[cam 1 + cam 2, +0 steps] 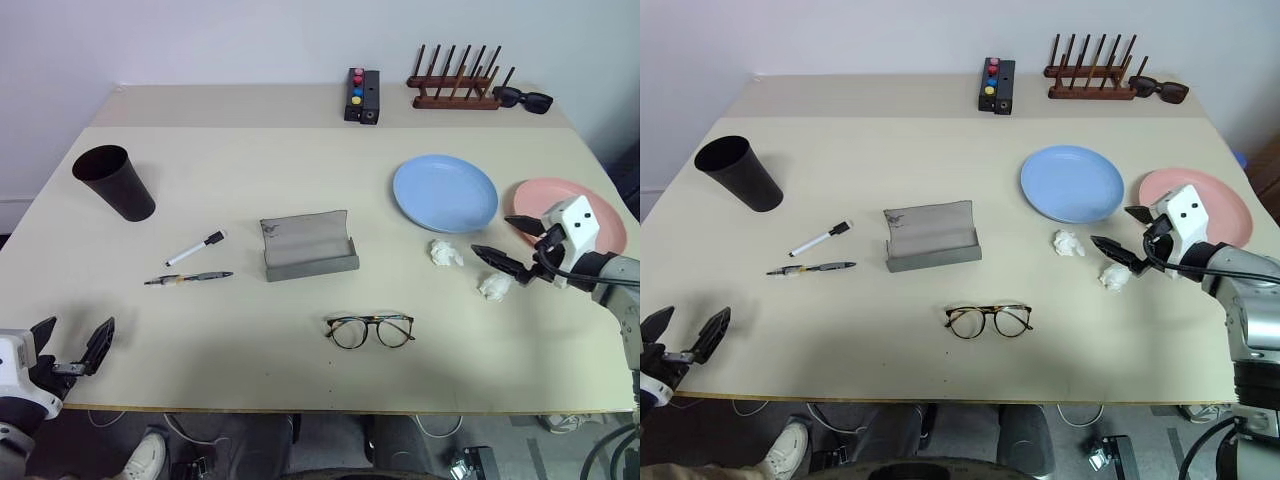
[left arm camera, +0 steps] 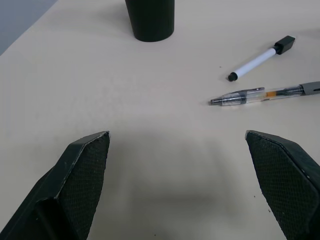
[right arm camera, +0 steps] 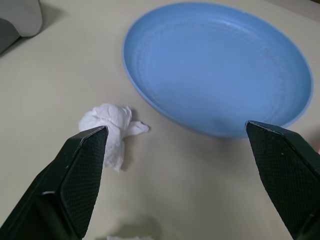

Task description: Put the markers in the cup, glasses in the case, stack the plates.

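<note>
the left hand [image 1: 72, 347] sits at the lower left of the left eye view, over the near edge of the table [image 1: 240, 370], its fingers spread wide and grasping nothing. the right hand [image 1: 512, 241] is at the right of the frame, fingers also spread and empty, above a crumpled white tissue [image 1: 495, 286] and just in front of the salmon pink plate [image 1: 590, 205]. a second tissue [image 1: 445, 252] lies just left of it. the light blue plate [image 1: 445, 192] rests right of centre, beside the pink one and not stacked on it.

the cup [image 1: 115, 182] stands upright at the upper left. the white marker [image 1: 196, 248] with the black cap and the dark marker [image 1: 188, 278] lie on the table left of centre, near each other, apart from the cup. the grey case [image 1: 306, 245] stands open at the centre. the glasses [image 1: 370, 330] lie on the table below it, outside the case.

along the top edge are a black block [image 1: 362, 96] with coloured dots, a wooden rack [image 1: 458, 82] and black sunglasses [image 1: 524, 98].
</note>
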### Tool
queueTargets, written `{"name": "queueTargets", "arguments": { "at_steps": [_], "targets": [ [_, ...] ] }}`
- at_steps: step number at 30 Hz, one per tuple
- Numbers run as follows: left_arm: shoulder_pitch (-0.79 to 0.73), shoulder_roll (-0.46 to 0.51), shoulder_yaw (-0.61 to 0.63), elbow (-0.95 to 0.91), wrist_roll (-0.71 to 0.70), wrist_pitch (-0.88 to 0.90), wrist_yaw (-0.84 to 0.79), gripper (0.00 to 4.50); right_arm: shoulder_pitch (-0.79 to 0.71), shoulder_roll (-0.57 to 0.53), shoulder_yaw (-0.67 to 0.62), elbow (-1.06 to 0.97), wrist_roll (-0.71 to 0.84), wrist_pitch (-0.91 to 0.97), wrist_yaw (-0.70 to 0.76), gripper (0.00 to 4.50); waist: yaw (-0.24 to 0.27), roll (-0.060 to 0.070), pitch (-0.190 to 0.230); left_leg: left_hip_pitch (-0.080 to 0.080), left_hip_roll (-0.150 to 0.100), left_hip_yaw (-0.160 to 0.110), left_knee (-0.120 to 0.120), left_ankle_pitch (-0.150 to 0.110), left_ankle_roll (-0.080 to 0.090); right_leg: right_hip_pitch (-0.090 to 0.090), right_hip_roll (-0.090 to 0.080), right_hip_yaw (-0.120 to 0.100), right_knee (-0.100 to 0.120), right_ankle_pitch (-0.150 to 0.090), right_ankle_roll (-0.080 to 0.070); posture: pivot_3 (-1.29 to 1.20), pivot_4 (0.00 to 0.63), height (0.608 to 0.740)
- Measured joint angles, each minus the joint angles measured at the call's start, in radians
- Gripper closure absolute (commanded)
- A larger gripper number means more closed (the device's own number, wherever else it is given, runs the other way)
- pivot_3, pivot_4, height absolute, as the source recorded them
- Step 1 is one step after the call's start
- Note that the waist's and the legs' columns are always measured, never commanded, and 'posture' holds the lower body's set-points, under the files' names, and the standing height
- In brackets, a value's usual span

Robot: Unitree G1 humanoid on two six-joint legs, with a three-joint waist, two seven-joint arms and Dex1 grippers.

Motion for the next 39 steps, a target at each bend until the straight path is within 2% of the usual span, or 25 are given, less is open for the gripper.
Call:
{"name": "queueTargets", "arguments": {
  "at_steps": [16,29,35,39],
  "targets": [
    [-0.03,0.006,0.0,0.0,0.001,0.02,0.0,0.08,-0.02,0.001,0.001,0.142,-0.011,-0.124,0.04,0.0,-0.001,0.0,0.0,0.001,0.0,0.001,0.0,0.0,0.0,0.001,0.0,0.002,0.0,0.0,0.0,0.0,0.15,0.734],
    [-0.119,0.083,-0.003,0.062,0.004,0.035,-0.025,0.08,-0.021,0.064,0.012,0.141,-0.018,-0.186,0.037,0.0,-0.002,0.0,0.0,0.003,0.0,0.002,0.0,0.0,0.0,0.001,0.0,0.003,0.001,0.001,0.001,0.0,0.15,0.734],
    [-0.173,0.144,-0.1,0.069,0.033,0.041,-0.062,0.08,-0.014,0.081,0.033,0.065,-0.016,-0.189,0.047,0.0,-0.001,0.0,0.0,0.003,0.0,0.002,0.0,0.0,0.0,0.001,0.001,0.004,0.002,0.002,0.001,0.0,0.15,0.734],
    [-0.185,0.233,-0.188,0.064,0.048,0.062,-0.151,0.08,-0.017,0.103,0.053,0.021,-0.007,-0.189,0.052,0.0,-0.002,0.0,0.0,0.003,0.0,0.003,0.0,0.0,0.0,0.001,0.001,0.004,0.002,0.002,0.001,0.0,0.15,0.734]
  ]
}}
